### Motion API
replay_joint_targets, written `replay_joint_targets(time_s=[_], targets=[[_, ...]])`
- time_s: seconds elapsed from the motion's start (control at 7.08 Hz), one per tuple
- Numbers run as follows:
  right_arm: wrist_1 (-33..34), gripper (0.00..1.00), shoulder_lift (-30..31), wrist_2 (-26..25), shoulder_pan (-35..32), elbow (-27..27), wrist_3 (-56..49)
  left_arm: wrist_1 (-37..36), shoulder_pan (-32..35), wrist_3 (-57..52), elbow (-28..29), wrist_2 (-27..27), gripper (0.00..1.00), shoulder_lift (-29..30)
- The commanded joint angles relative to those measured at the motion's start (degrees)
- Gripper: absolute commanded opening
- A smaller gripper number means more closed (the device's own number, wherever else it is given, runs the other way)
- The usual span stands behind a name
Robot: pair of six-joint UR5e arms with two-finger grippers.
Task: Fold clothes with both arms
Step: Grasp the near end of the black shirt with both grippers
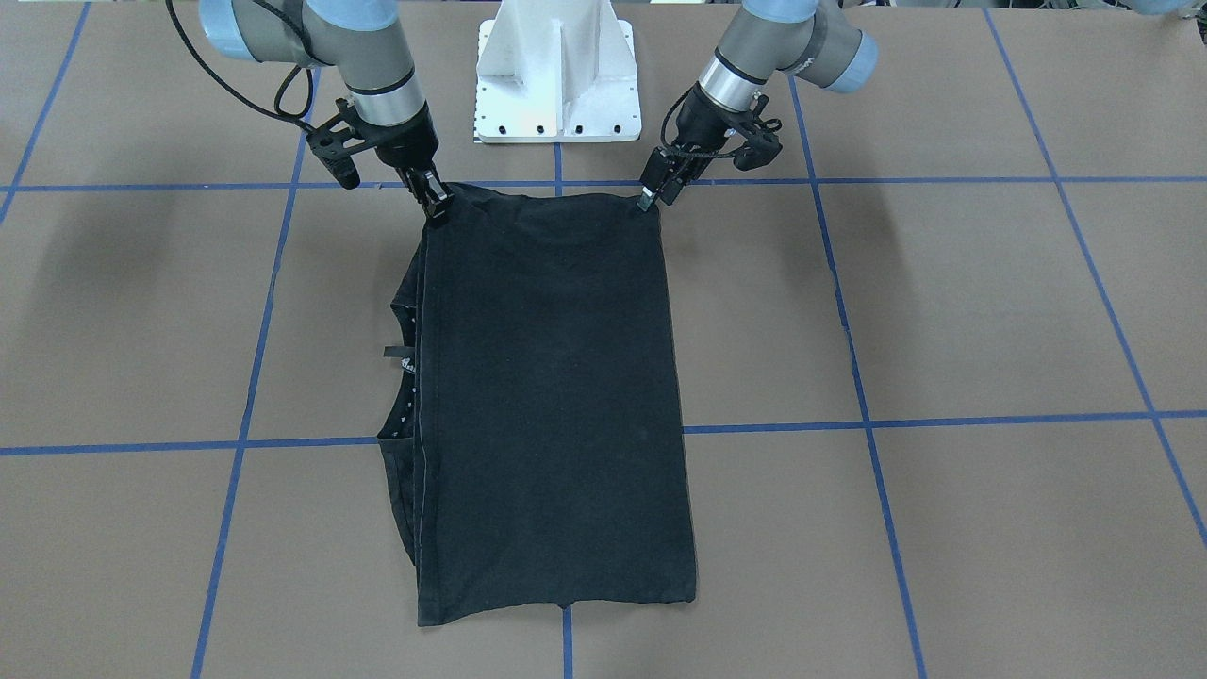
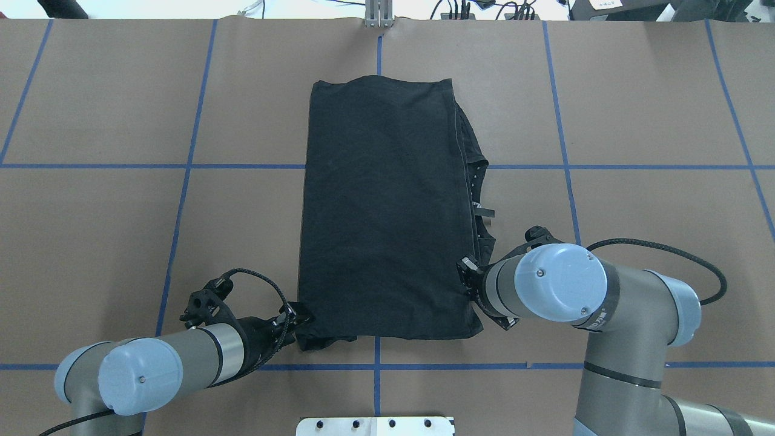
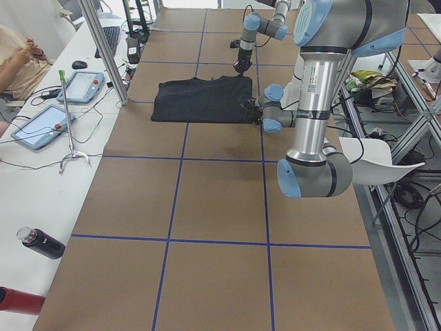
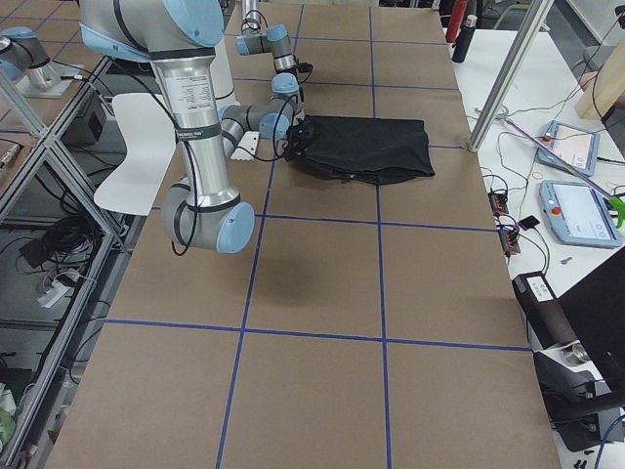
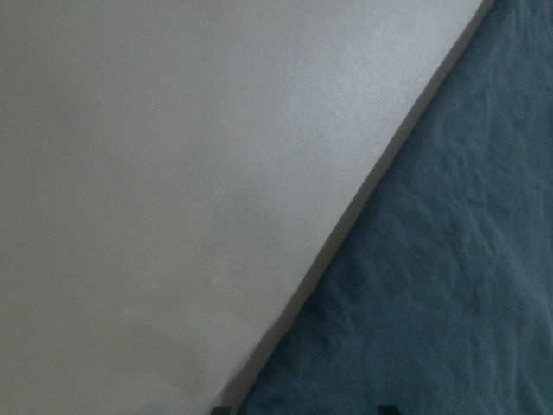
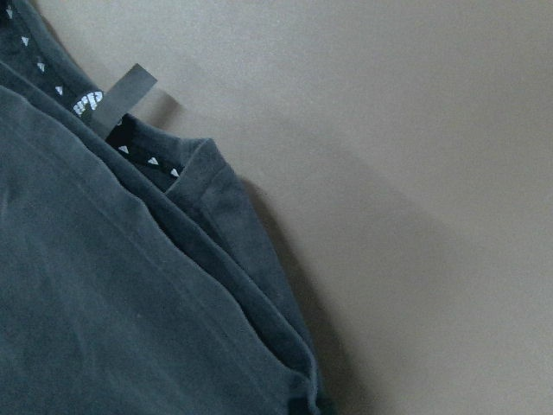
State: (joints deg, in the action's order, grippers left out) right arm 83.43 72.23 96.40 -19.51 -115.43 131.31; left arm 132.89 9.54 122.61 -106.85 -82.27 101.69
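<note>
folded t-shirt (image 1: 556,396) mostly flat on table (image 1: 943,311); left jaws apart at near corner; right jaws: shut on the other near corner.

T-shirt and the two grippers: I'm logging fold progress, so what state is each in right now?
T-shirt: folded into a long rectangle, lying mostly flat, collar edge peeking out along the robot's right side.
Left gripper: down at the shirt's near left corner; part open.
Right gripper: holding up the near right corner; shut.
</note>
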Motion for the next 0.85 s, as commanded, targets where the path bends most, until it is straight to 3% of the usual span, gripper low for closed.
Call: replay_joint_targets(time_s=[0.0, 0.14, 0.56, 0.71], targets=[[0.0, 0.0, 0.0, 0.0, 0.0, 0.0, 0.0, 0.0, -0.1, 0.0, 0.5, 0.0, 0.47, 0.3], [0.0, 0.0, -0.1, 0.0, 0.0, 0.0, 0.0, 0.0, -0.1, 0.0, 0.4, 0.0, 0.4, 0.3], [0.0, 0.0, -0.2, 0.0, 0.0, 0.0, 0.0, 0.0, -0.1, 0.0, 0.5, 0.0, 0.37, 0.3], [0.0, 0.0, -0.2, 0.0, 0.0, 0.0, 0.0, 0.0, -0.1, -0.1, 0.4, 0.0, 0.53, 0.1]])
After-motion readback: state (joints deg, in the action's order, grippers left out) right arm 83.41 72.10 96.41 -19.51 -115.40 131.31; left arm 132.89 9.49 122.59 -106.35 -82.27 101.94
